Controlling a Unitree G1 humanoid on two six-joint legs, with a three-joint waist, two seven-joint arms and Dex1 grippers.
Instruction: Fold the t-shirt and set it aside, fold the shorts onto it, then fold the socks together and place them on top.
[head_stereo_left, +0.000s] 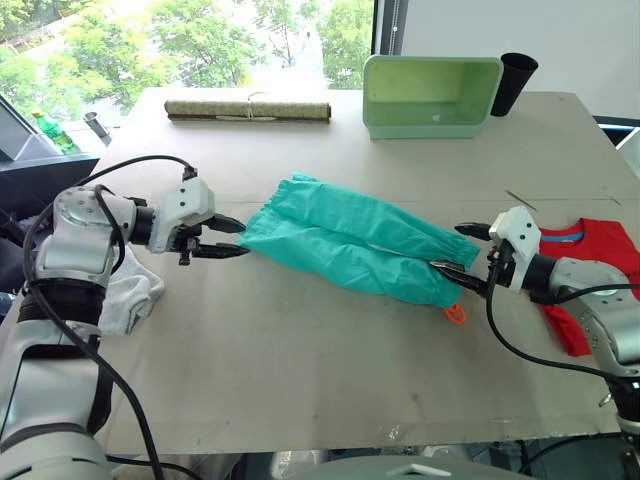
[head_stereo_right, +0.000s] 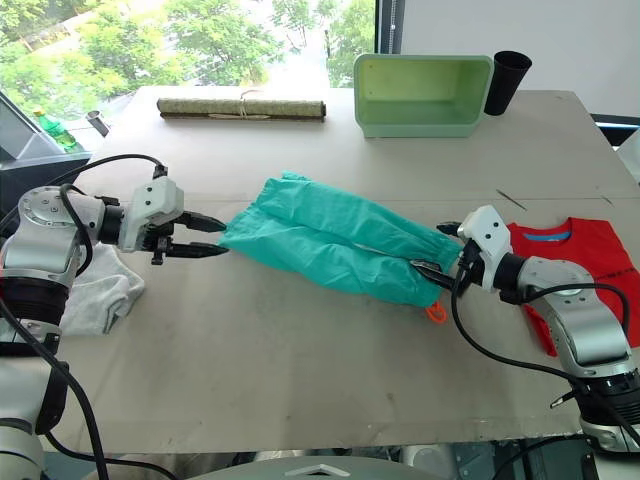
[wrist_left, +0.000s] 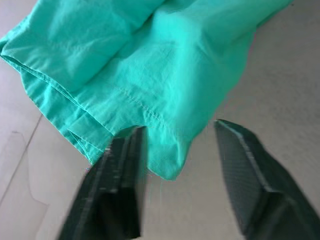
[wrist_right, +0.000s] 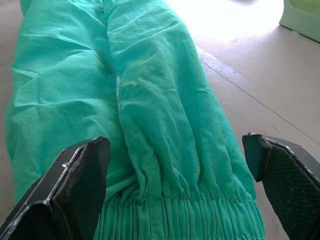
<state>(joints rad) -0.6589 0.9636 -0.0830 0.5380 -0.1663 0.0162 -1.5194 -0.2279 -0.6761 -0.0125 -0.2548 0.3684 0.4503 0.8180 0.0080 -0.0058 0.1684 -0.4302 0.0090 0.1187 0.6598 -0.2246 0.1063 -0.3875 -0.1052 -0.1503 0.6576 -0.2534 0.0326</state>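
The teal shorts (head_stereo_left: 350, 240) lie stretched across the middle of the table, leg hems to the left and gathered waistband (wrist_right: 200, 215) to the right. An orange drawstring (head_stereo_left: 456, 314) pokes out at the waistband end. My left gripper (head_stereo_left: 232, 238) is open at the leg hem, whose edge lies between its fingers (wrist_left: 120, 185). Open too, my right gripper (head_stereo_left: 458, 255) has one finger over the waistband and the other past its far edge. The red t-shirt (head_stereo_left: 590, 260) lies at the table's right edge behind my right arm. The light grey socks (head_stereo_left: 135, 290) sit at the left edge, partly hidden by my left arm.
A pale green bin (head_stereo_left: 430, 95) and a black cup (head_stereo_left: 513, 82) stand at the back right. A rolled mat (head_stereo_left: 248, 110) lies along the back edge. Bare tabletop (head_stereo_left: 300, 370) stretches in front of the shorts.
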